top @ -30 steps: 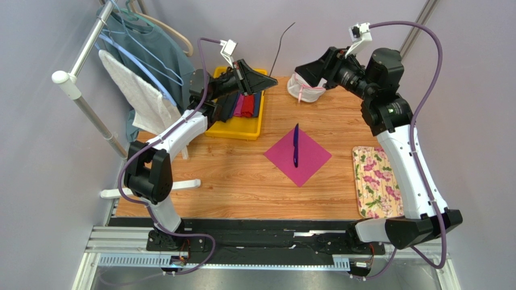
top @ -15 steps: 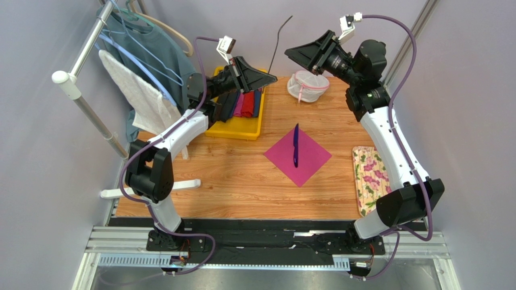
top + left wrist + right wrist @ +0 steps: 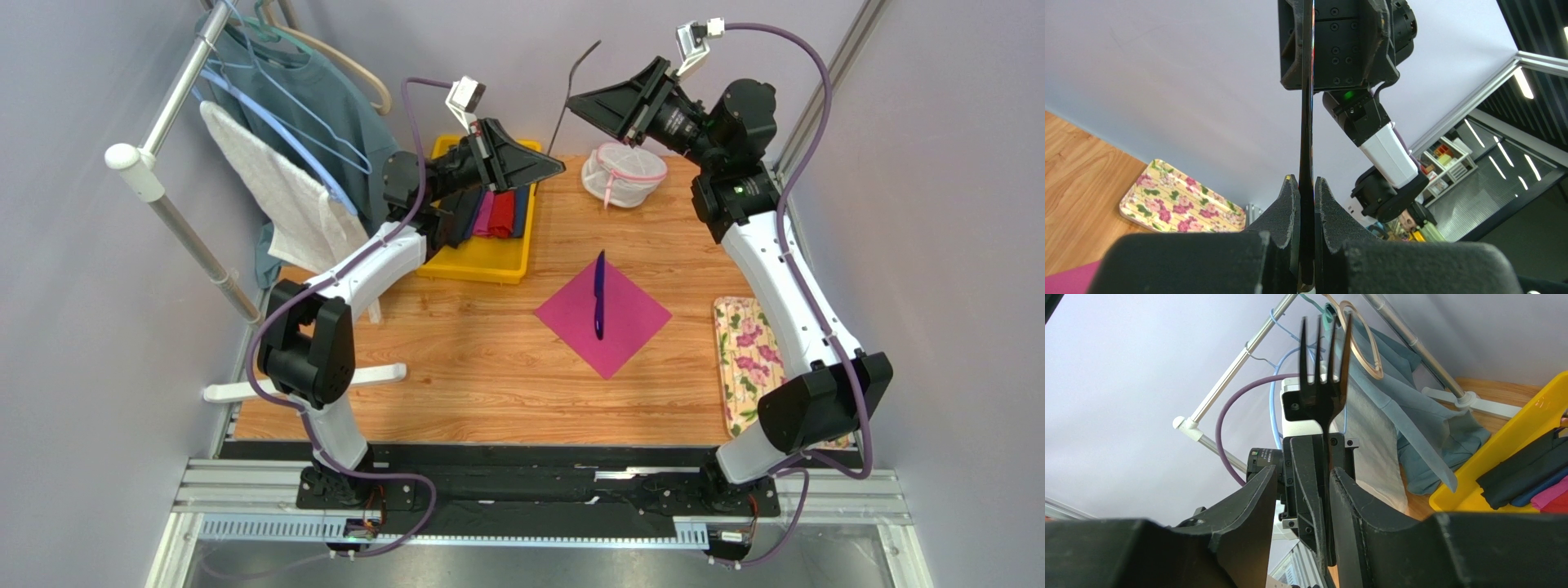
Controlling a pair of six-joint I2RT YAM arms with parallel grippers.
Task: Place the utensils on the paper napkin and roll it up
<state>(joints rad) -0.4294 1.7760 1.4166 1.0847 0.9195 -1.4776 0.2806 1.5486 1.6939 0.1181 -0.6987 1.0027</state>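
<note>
The magenta paper napkin (image 3: 628, 322) lies as a diamond in the middle of the table. One dark blue utensil (image 3: 599, 294) lies on it, pointing away from me. My left gripper (image 3: 546, 156) is raised over the back of the table and shut on the handle of a dark fork (image 3: 579, 83), which stands upright from its jaws (image 3: 1305, 180). The fork's shaft (image 3: 1307, 92) runs up to my right gripper (image 3: 574, 104). In the right wrist view the fork (image 3: 1324, 398) has its tines up. The right gripper (image 3: 1303, 471) is open, its fingers either side of the fork's handle.
A yellow tray (image 3: 485, 263) with dark, red and blue folded cloths sits at the back left. A white mesh pouch (image 3: 623, 174) is at the back. A floral tray (image 3: 761, 368) lies at the right edge. A clothes rack (image 3: 160, 147) with hangers stands at the left.
My right gripper has risen from beside the mesh pouch and swung left until its fingers flank the fork. The left gripper has kept hold of the fork and barely moved.
</note>
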